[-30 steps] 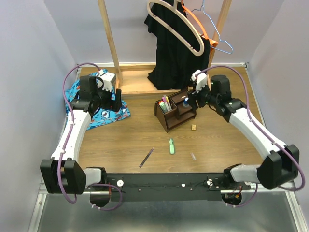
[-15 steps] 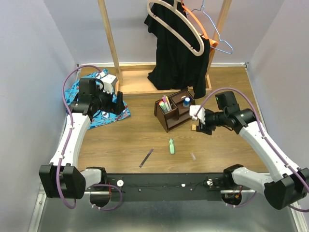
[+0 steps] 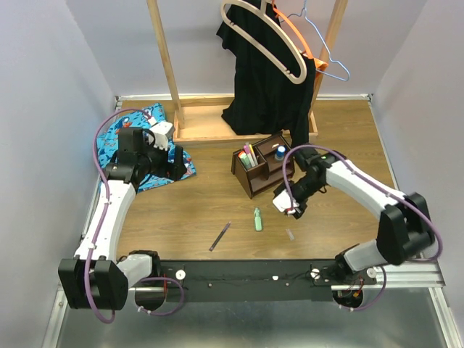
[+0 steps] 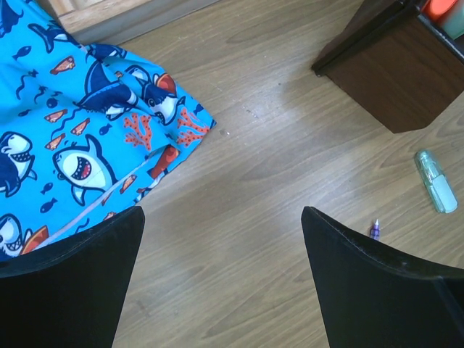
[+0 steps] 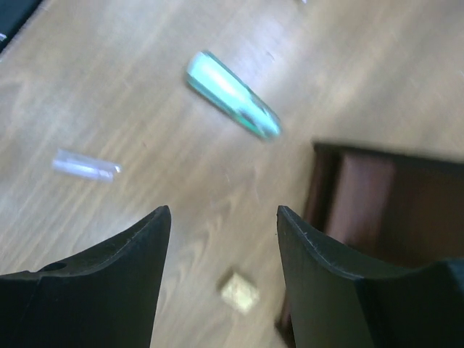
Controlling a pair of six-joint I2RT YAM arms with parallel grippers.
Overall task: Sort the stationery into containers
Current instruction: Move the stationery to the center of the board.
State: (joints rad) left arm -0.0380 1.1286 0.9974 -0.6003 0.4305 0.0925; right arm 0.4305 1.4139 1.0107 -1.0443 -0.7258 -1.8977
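The right gripper (image 5: 221, 217) is spread wide and carries nothing. It hangs low over the table (image 3: 181, 210) just in front of the dark wooden desk organizer (image 3: 262, 168), toward the near edge. In its wrist view the tan eraser (image 5: 240, 293) lies on the wood in the gap between its two fingers, close beside the organizer's front wall. The open jaws look to be passing over the eraser toward the green marker, probably the next piece to sort. Beyond the fingertips lie the pale green marker (image 5: 232, 94) and a small clear cap (image 5: 85, 165), both loose and apart from each other. The thin purple pen (image 3: 220, 236) rests further toward the near left. Upright markers (image 3: 247, 155) and the blue bottle (image 3: 280, 152) already stand in the organizer's slots, so part of the sorting looks done. The left gripper (image 4: 222, 217) is also parted and empty. It hovers near the left edge beside the shark-print cloth (image 4: 80, 130), seemingly parked out of the way. A second ago the right gripper was up at the organizer's far right side by the bottle. Half a second ago it was to the organizer's right, and now it has swung round to the front, while the left arm has barely moved.
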